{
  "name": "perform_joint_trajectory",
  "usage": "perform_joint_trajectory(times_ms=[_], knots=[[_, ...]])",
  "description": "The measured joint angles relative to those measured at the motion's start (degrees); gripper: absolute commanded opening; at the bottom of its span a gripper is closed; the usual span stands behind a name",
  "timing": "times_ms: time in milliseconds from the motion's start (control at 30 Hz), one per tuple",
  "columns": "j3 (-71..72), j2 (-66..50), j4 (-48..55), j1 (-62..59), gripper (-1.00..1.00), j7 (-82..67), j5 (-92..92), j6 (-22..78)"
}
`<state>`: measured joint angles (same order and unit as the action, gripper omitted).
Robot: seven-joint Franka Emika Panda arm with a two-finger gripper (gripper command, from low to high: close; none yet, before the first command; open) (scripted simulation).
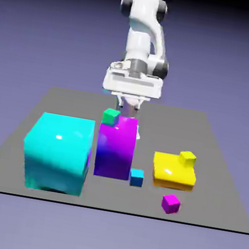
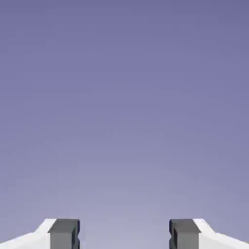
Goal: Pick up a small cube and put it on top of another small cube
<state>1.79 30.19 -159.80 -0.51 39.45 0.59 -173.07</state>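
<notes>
Two grey fingertips of the end effector stand wide apart, gripping nothing, against plain backdrop.

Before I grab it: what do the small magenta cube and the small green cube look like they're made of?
Both are rendered, so this is only a guess. The small magenta cube looks like smooth, slightly glossy plastic, with lighter top and darker sides. The small green cube, on the tall magenta block, looks similar but shows no highlight, so perhaps matte. The gripper is open, empty.
</notes>
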Motion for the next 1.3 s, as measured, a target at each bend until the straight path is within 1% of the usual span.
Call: perform_joint_trajectory(times_ms=[1067,1133,1267,1300], knots=[[47.48,-65.40,31.79,-31.73,0.00,-79.74,15.59,24.81],[48.30,-66.53,32.33,-32.27,0.00,-81.11,15.86,25.24],[40.00,-73.57,34.43,-24.14,0.00,-78.34,20.60,18.74],[39.26,-74.21,34.61,-23.41,-1.00,-78.09,21.03,18.16]])
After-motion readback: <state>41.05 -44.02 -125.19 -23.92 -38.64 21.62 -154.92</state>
